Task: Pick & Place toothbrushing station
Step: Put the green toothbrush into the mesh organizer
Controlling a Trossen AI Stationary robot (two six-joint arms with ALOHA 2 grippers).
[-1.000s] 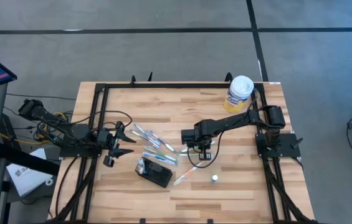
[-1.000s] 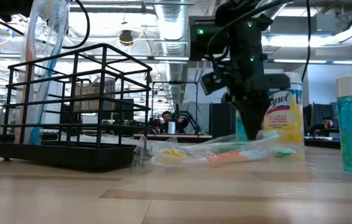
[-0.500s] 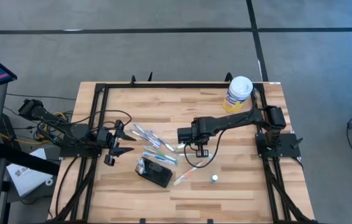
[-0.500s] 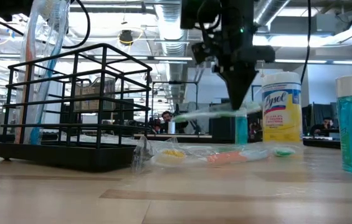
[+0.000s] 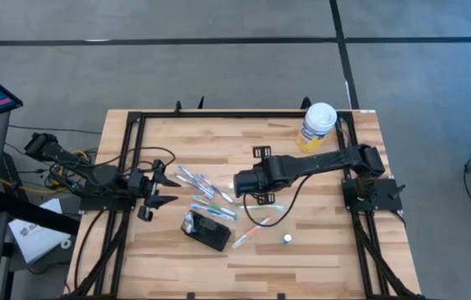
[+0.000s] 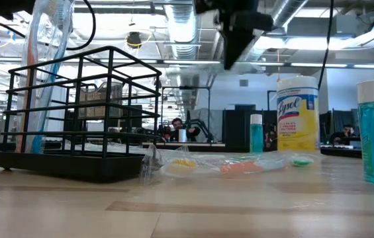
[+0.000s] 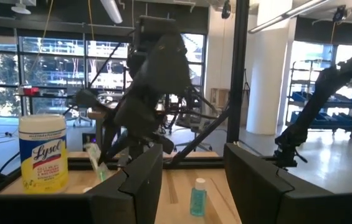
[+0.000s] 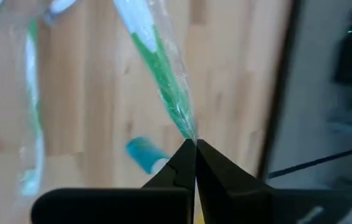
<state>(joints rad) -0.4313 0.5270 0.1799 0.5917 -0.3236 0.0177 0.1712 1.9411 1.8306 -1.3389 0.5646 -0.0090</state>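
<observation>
The right gripper (image 8: 194,144) has its fingers pressed together on the tip of a green toothbrush (image 8: 163,81) sealed in a clear wrapper, which hangs from the pinch above the wood. In the high view this right gripper (image 5: 256,198) sits over the middle of the worktop (image 5: 318,250), its arm reaching in from the right edge. In the low view the arm shows only as a dark shape at the top, lifted well clear of the surface.

Just beside it, toward the left edge, several more wrapped toothbrushes (image 5: 206,193) lie scattered across the boards. One with an orange handle (image 5: 250,234) lies nearer the front edge, and a small blue bottle (image 5: 287,239) stands a little to its right.

The toothbrushing station (image 5: 205,231), a black wire holder, rests on the worktop near the front edge, left of centre; in the low view a toothbrush stands upright at one end of it.

A yellow-labelled canister (image 5: 319,125) with a white lid stands near the back right corner.

The left gripper (image 5: 162,190) waits at the left edge with its fingers spread and holding nothing.
</observation>
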